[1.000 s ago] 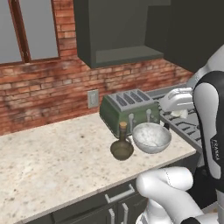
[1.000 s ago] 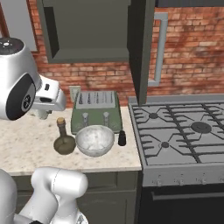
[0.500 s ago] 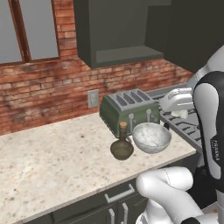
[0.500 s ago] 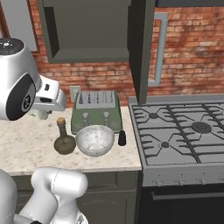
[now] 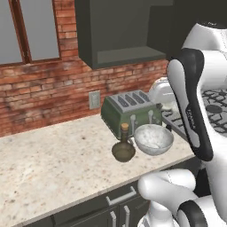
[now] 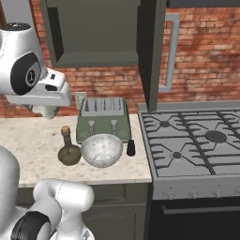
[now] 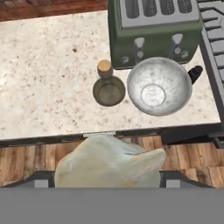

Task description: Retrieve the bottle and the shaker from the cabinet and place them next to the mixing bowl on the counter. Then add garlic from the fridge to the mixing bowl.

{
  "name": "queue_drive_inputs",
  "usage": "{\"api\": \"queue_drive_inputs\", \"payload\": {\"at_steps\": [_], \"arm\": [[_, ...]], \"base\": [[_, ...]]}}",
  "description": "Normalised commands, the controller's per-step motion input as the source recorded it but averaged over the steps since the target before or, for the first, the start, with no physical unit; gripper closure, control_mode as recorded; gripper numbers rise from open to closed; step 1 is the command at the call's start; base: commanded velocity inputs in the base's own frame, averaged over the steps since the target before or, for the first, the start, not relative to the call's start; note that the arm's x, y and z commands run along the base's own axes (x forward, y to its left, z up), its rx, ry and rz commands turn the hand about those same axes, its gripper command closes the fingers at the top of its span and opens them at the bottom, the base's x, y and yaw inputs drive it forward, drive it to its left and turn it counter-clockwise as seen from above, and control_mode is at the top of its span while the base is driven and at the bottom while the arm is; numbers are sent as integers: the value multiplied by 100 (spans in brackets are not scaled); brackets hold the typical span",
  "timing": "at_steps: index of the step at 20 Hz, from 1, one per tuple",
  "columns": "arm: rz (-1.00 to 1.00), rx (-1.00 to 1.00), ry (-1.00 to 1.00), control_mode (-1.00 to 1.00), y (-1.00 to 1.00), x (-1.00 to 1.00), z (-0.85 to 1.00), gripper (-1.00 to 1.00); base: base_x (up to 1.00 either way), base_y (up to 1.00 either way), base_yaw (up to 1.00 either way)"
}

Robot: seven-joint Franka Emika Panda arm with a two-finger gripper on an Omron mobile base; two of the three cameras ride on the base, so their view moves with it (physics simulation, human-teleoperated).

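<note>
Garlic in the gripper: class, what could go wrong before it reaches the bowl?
Dropped now, the garlic would probably miss: the bowl sits ahead of it, not beneath.
The bottle and shaker stand close on either side of the bowl, so a low approach might knock one over.

Even, soft rendered light, no clear source — no glare on the counter (image 5: 53,159) or bowl (image 6: 101,150). Shadows faint: small dark patch under the bottle (image 5: 123,150), cabinet (image 6: 96,33) interior dim. Base views slightly soft, low-res; hand view sharper on the toaster (image 7: 153,30), pale lump at bottom edge blurry.
</note>
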Motion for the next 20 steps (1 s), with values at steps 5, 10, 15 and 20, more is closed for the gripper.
{"api": "queue_drive_inputs", "payload": {"at_steps": [5,10,15,20], "arm": [[0,-6,5,-100,-5,53,-49,100],[12,0,-7,-100,-75,70,-69,100],[12,0,0,-100,-76,60,-44,100],[3,-5,0,-100,-9,60,-40,100]], "base": [[0,0,0],[0,0,0],[0,0,0],[0,0,0]]}}
